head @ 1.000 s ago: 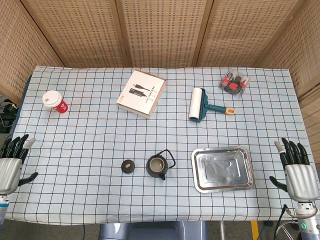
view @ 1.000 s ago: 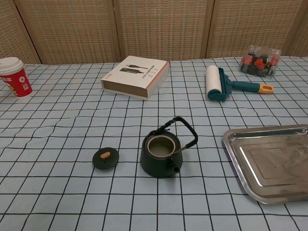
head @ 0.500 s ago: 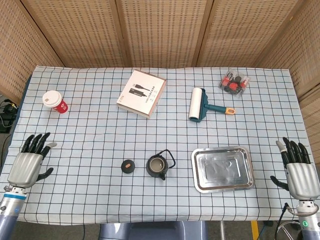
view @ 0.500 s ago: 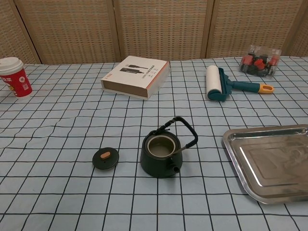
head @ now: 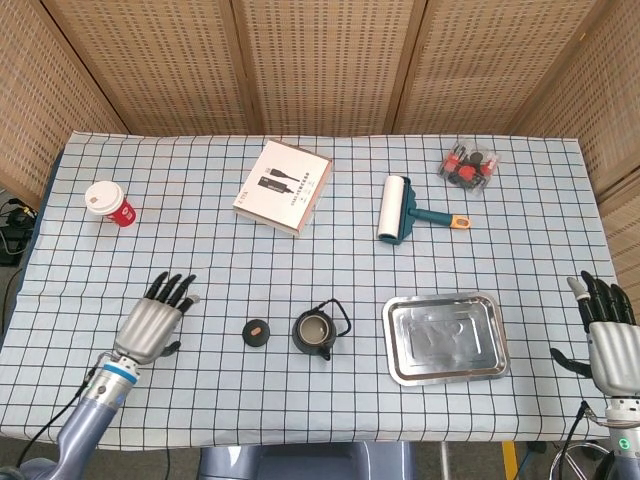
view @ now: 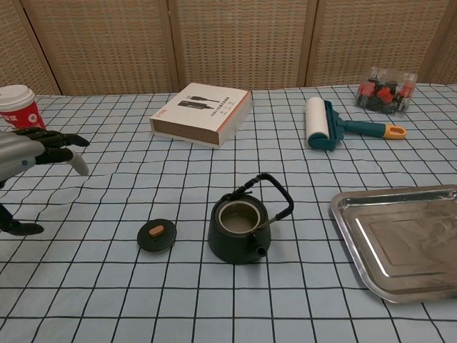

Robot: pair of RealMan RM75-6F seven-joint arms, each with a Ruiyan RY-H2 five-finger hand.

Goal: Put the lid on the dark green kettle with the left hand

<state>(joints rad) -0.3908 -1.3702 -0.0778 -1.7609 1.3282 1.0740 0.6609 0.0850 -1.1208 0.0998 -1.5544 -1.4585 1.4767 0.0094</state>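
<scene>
The dark green kettle stands uncovered near the table's front middle, handle upright. Its round dark lid with a tan knob lies flat on the cloth just left of it. My left hand hovers open over the table, fingers spread, well to the left of the lid and apart from it. At the front right edge, past the tray, my right hand is open and holds nothing; the chest view does not show it.
A steel tray lies right of the kettle. Farther back are a book box, a lint roller, a clear pack of small items and a red paper cup at the left.
My left hand has come in from the table's left edge rightward toward the lid and entered the chest view. The right hand has shifted slightly right. Lid and kettle are unmoved.
</scene>
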